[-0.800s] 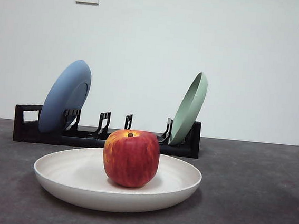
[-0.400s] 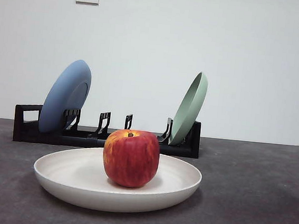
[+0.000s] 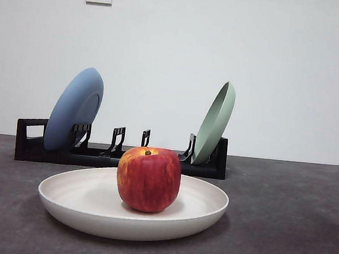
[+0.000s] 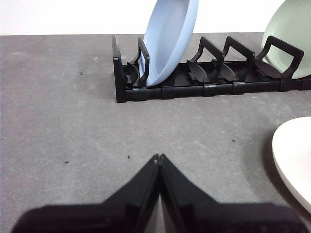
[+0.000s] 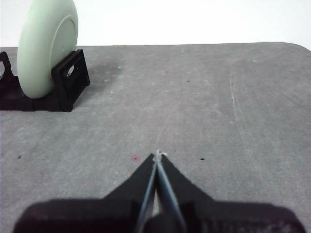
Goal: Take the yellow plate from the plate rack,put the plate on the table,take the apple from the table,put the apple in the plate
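The dark grey bench (image 3: 291,235) spreads across the whole front view, ending at a pale wall that carries two sockets high up. Toward the far side of the bench stands the long black plate rack (image 3: 118,157), its loop handle at the left end. A blue plate (image 3: 74,109) leans in the rack's left slots, and a pale green plate (image 3: 215,122) leans near its right end; the slots between them hold nothing.

Near the front, centred on the bench and apart from the rack, the yellow plate (image 3: 90,206) lies flat, looking more cream than yellow. The apple (image 3: 148,179) sits upright in the middle of it, stem up, red with a yellow-orange patch around the stem.

The left pincer (image 4: 159,158) hangs over bare bench on the near left side, jaws pressed together and holding nothing; its view shows the rack's handle end with the blue plate, and an edge of the cream plate off to the right. The right pincer (image 5: 157,154) hangs over bare bench to the right of the rack, jaws likewise closed tip to tip and empty, with the green plate in the rack's end slot far to its left.
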